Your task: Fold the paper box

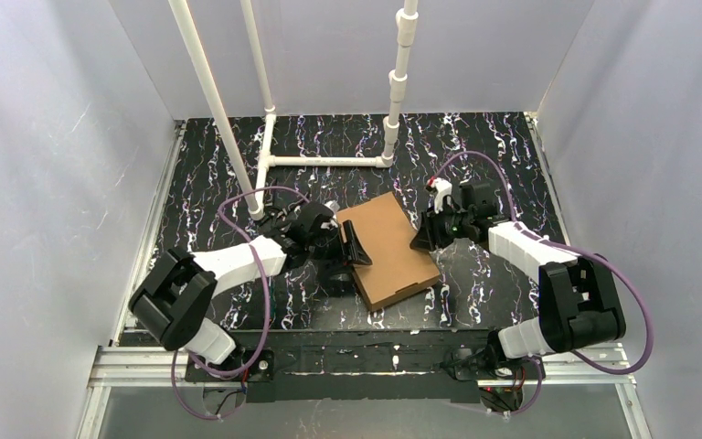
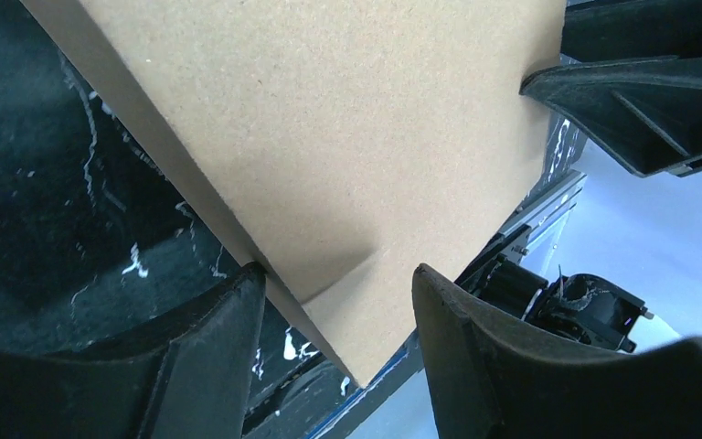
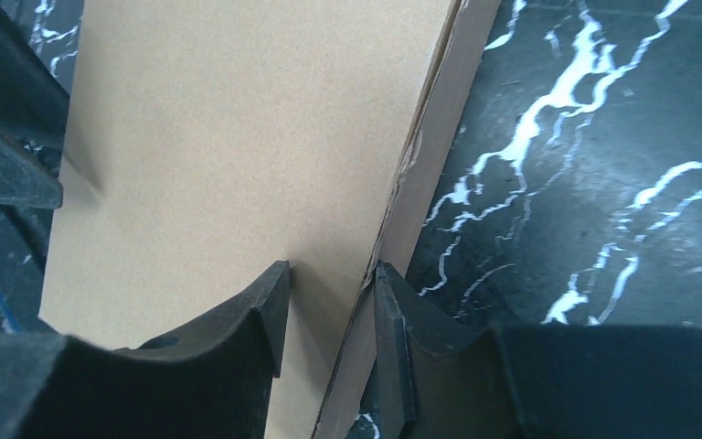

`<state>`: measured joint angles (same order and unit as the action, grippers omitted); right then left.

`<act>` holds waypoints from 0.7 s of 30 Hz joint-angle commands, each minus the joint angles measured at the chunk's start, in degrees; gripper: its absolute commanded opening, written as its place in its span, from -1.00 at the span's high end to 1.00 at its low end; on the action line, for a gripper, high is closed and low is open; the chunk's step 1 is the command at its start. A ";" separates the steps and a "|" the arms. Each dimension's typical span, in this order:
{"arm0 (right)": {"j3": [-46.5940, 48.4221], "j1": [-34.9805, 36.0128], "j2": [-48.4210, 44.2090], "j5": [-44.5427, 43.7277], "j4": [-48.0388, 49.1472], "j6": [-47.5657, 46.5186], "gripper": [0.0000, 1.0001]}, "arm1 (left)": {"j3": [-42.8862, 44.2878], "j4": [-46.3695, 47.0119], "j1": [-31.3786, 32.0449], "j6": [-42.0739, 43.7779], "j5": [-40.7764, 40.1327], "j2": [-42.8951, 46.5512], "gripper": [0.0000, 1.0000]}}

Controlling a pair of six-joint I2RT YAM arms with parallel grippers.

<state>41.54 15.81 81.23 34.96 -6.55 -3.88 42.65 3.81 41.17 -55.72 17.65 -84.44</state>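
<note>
Two arms reach inward to the paper box [image 1: 388, 251], which lies flat on the black marbled table [image 1: 494, 165], near the middle of the top view and turned at a slant. Its brown top face is closed and smooth.

At the left edge of the box is the left gripper [image 1: 349, 254]. In the left wrist view its jaws stand apart with the near corner of the box between them. One finger [image 2: 224, 329] touches the side wall of the box, and the other finger [image 2: 457, 320] is over the top face, with some free space beside the corner.

At the right edge is the right gripper [image 1: 423, 240]. In the right wrist view its jaws are narrow. One finger [image 3: 260, 311] lies on the top face and the other [image 3: 388, 320] is against the side wall, so the edge is between them. Whether they already press it, I cannot tell.

Behind the box, in the upper part of the top view, stands a white pipe frame [image 1: 329, 161].
</note>
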 commanded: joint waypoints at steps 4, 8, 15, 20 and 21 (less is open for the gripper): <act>6.25 0.79 -4.35 -0.13 -6.93 -5.57 0.20 | 12.61 4.80 1.21 1.30 2.90 -8.95 -0.14; 10.23 0.30 -3.70 -1.33 -11.53 -8.33 0.21 | 19.17 4.80 1.23 1.73 4.54 -15.00 -0.15; 18.97 0.31 1.05 -2.08 -22.29 -13.80 0.34 | 28.54 4.80 1.10 2.28 4.40 -23.22 -0.19; 20.85 2.85 -0.58 -4.93 -24.43 -15.85 0.34 | 30.79 4.78 0.13 1.68 3.53 -25.68 -0.21; 20.82 3.91 -1.03 -6.31 -24.75 -16.27 0.34 | 30.64 4.87 -0.18 1.53 3.39 -25.72 -0.21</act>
<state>61.67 13.82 81.03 21.08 -20.78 -19.66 69.49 0.82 41.21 -54.17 23.07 -109.51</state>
